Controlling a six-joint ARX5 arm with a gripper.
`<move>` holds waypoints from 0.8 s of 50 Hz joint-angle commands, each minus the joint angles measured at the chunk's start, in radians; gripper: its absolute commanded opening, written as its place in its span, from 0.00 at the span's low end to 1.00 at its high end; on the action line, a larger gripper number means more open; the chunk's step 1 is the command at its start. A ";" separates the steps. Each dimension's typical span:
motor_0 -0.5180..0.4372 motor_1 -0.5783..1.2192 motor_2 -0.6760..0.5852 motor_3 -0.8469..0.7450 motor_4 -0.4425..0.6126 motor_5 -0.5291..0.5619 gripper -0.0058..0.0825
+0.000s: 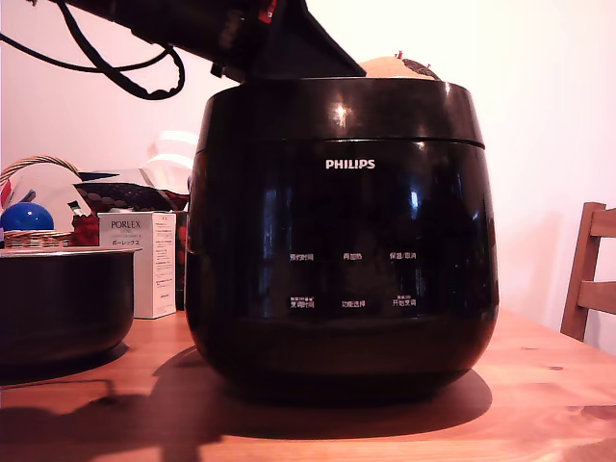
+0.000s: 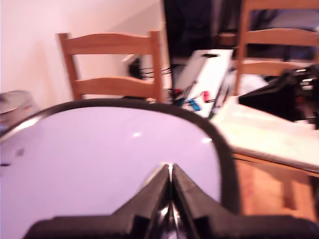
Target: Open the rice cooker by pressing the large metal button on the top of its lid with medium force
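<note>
1. Pot (image 1: 58,303) first: on the exterior view's left a smaller matte black pot stands on the desk (image 1: 539,385), apart from the cooker. It is not the target, and I judge it safe unless the arm swings wide.
2. Rice cooker (image 1: 342,241) in the middle: it sits on the desk, and its lid (image 1: 342,108) looks closed along the seam. The body is glossy and rounded, so a push that is not vertical could slide or rock it.
3. End effector (image 2: 170,172): in the wrist view its two fingers are pressed together to a point, holding nothing, above the shiny top of the lid. The metal button itself I cannot make out in either view, so the tip may land beside it and only press the plain lid.
4. Arm (image 1: 250,34) above: it reaches over the lid from the exterior view's left. If the lid springs open, it may hit the arm.
5. Chair (image 1: 589,274) at the exterior view's right stands well apart, so I see no risk there.
</note>
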 commanded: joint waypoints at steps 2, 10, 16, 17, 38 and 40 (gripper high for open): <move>0.001 0.012 -0.007 -0.037 -0.035 0.005 0.04; 0.001 0.012 -0.007 -0.109 -0.040 0.036 0.04; -0.003 0.012 -0.007 -0.156 -0.040 0.038 0.04; -0.004 0.012 -0.007 -0.165 -0.044 0.038 0.04; -0.005 0.013 -0.007 -0.264 -0.071 0.059 0.04; -0.005 0.013 -0.007 -0.275 -0.072 0.061 0.04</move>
